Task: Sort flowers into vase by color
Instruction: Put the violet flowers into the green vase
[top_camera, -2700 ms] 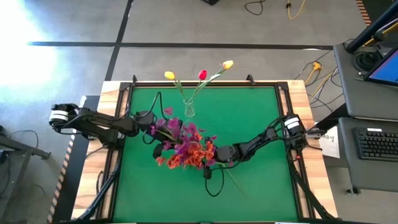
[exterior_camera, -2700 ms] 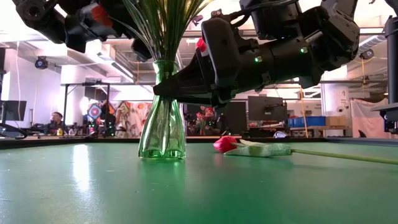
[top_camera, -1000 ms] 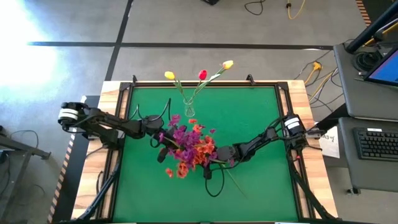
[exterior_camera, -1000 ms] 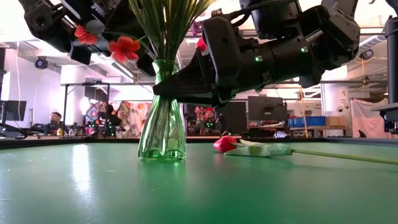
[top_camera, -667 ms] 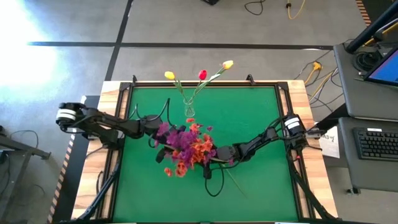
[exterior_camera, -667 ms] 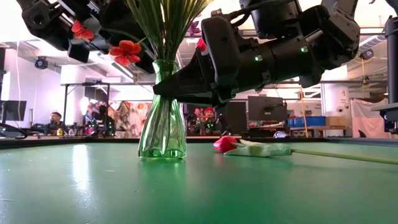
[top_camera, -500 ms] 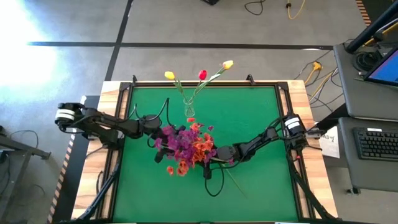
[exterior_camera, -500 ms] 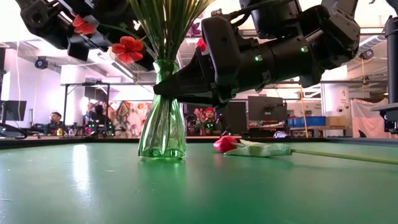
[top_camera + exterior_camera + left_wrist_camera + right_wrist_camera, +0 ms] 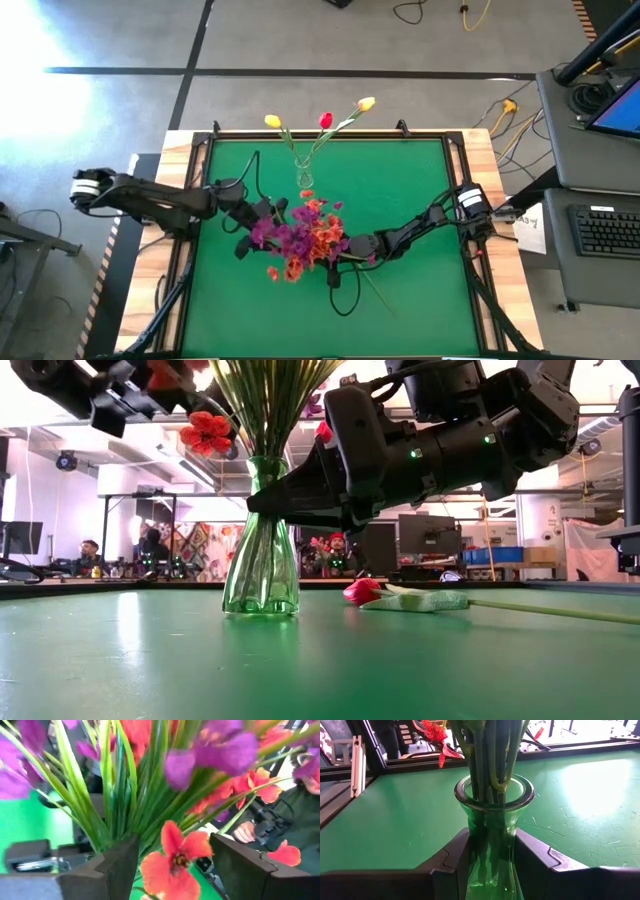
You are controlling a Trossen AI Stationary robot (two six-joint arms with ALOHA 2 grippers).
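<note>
A green glass vase (image 9: 261, 575) stands on its base on the green mat, near the middle. It holds a bunch of green stems (image 9: 490, 755) topped by purple sprays (image 9: 283, 235) and orange-red sprays (image 9: 318, 238). My right gripper (image 9: 490, 851) is shut on the vase. My left gripper (image 9: 172, 866) stands open at the bunch's left side (image 9: 255, 226), with an orange-red blossom (image 9: 172, 857) between its fingers. I cannot tell whether it touches the blossom. A pink-red tulip (image 9: 362, 591) lies on the mat. My right gripper pinches the vase's narrow waist (image 9: 491, 832), below the flared rim, between its two fingers (image 9: 457, 855). The fingers come level from the table's right side. The vase stands upright with its base (image 9: 260, 608) on the mat.
A second small vase (image 9: 303, 179) stands by the table's far edge, with two yellow tulips (image 9: 272, 121) and a red one (image 9: 325, 120) leaning out of it. The lying tulip's stem (image 9: 377, 291) runs toward the near right. People sit in the room beyond the table.
My left gripper has opened and let go of the orange-red spray. It has drawn back a little toward the table's left edge. The spray stays with the bunch in the vase. My right gripper and the vase have kept still.
</note>
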